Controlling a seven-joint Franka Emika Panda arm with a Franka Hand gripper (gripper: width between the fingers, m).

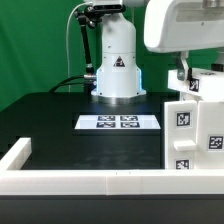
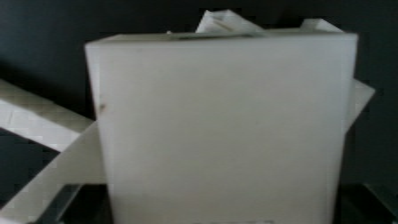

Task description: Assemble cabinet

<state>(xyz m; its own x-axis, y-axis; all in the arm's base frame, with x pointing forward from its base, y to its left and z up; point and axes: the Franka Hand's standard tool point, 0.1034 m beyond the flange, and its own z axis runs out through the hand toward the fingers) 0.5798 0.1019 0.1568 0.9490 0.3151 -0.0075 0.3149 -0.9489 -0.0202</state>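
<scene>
The cabinet's white parts [image 1: 196, 128], with black-and-white marker tags, stand stacked at the exterior view's right. My gripper [image 1: 184, 74] hangs right over the top of that stack, under the big white hand. In the wrist view a large plain white cabinet block [image 2: 217, 125] fills the space between my gripper's [image 2: 214, 212] fingers. A dark finger [image 2: 50, 206] shows beside each of the block's lower corners. Whether the fingers press on the block does not show. More white cabinet pieces [image 2: 39, 118] stick out slantwise from behind the block.
The marker board [image 1: 118, 122] lies flat on the black table in front of the robot base [image 1: 117, 70]. A long low white border frame [image 1: 70, 181] runs along the table's front edge and up the exterior view's left side.
</scene>
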